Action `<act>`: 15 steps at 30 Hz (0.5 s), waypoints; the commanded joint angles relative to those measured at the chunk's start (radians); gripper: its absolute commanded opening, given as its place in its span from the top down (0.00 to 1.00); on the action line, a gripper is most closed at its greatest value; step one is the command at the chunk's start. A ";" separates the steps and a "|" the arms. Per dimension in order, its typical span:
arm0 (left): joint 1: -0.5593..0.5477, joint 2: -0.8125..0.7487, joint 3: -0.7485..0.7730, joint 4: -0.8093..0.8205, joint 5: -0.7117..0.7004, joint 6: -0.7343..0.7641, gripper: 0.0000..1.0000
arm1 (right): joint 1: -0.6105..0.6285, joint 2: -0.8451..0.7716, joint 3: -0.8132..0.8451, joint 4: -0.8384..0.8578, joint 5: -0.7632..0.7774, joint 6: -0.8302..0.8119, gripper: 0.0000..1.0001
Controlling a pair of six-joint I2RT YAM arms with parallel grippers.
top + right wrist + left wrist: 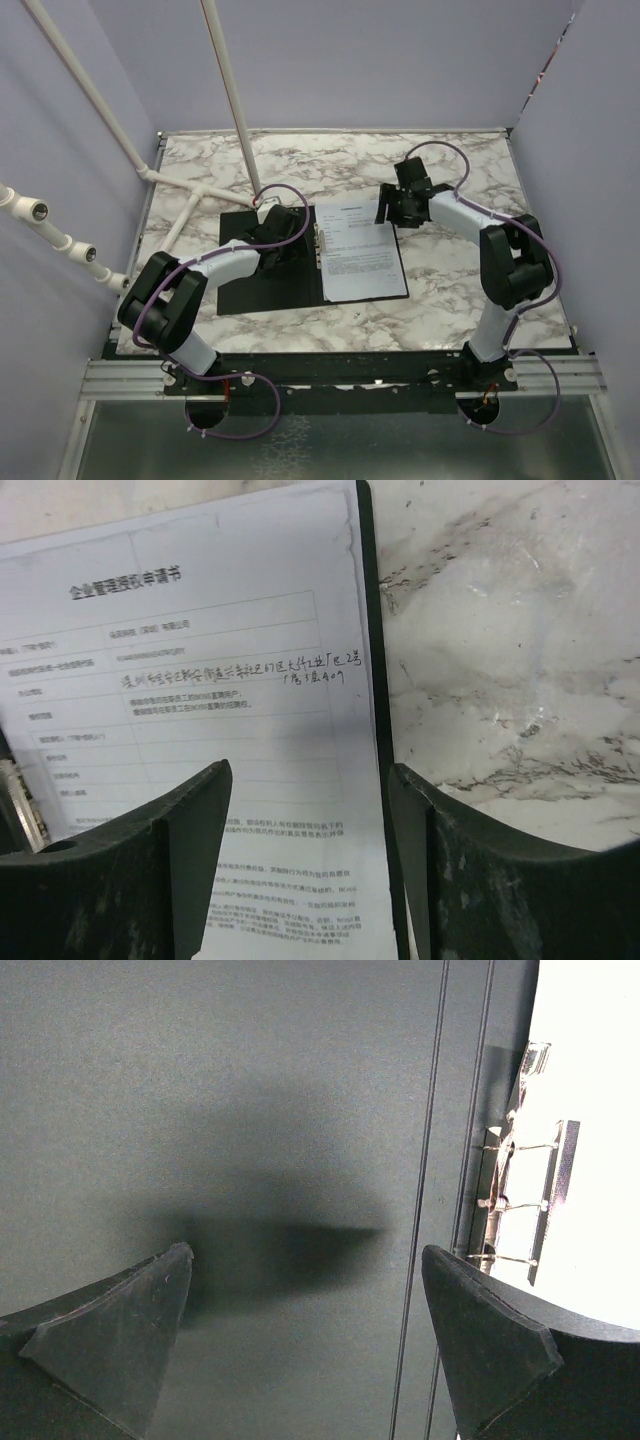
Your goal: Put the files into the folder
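The folder [240,290] lies open on the marble table, black inside facing up. The files [362,250], white printed sheets, lie flat on its right half beside the silver clip [535,1200] at the spine. My left gripper [285,222] hovers over the bare left half of the folder [250,1110], open, with nothing between its fingers [150,1310]. My right gripper [392,210] is at the top right corner of the files [200,660], open. Its jaws straddle the sheets' right edge and the folder's black rim [375,680], holding nothing.
White plastic pipes [190,190] run across the table's back left, close to the folder's far left corner. Purple walls enclose the table on three sides. Bare marble [500,630] lies right of the folder. A metal rail [340,375] carries the arm bases at the front.
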 commanded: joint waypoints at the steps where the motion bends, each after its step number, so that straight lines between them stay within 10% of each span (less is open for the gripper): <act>1: -0.007 0.002 -0.033 -0.030 0.078 -0.018 0.01 | 0.002 -0.130 0.016 -0.033 0.040 -0.009 0.31; 15: -0.007 -0.203 0.003 -0.164 0.011 -0.010 0.01 | 0.199 -0.138 0.069 -0.038 -0.102 0.053 0.36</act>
